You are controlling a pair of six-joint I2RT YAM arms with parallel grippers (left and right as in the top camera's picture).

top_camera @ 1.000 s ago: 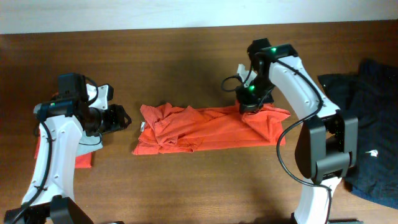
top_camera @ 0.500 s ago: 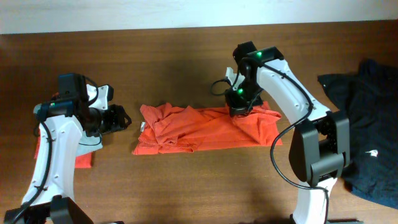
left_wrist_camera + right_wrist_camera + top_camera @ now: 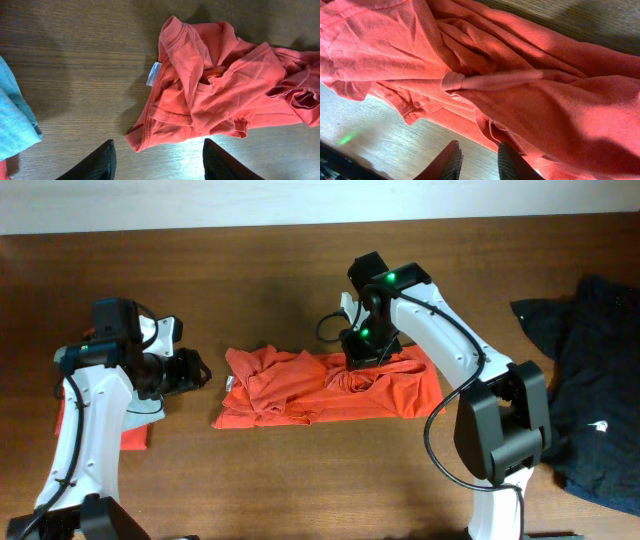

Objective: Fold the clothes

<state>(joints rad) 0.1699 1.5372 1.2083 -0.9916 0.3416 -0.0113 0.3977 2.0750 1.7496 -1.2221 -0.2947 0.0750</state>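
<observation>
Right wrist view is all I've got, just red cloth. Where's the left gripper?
Observer: The left gripper is open over the table, just off the left end of the red-orange T-shirt.
Operator: Other garments out there?
Observer: A dark navy garment lies at the table's right edge, apart from the shirt.
Operator: Anything near the left arm?
Observer: A light blue cloth and a red one lie beside it.

The T-shirt is red-orange, the table brown wood-grain, the garment dark navy.
</observation>
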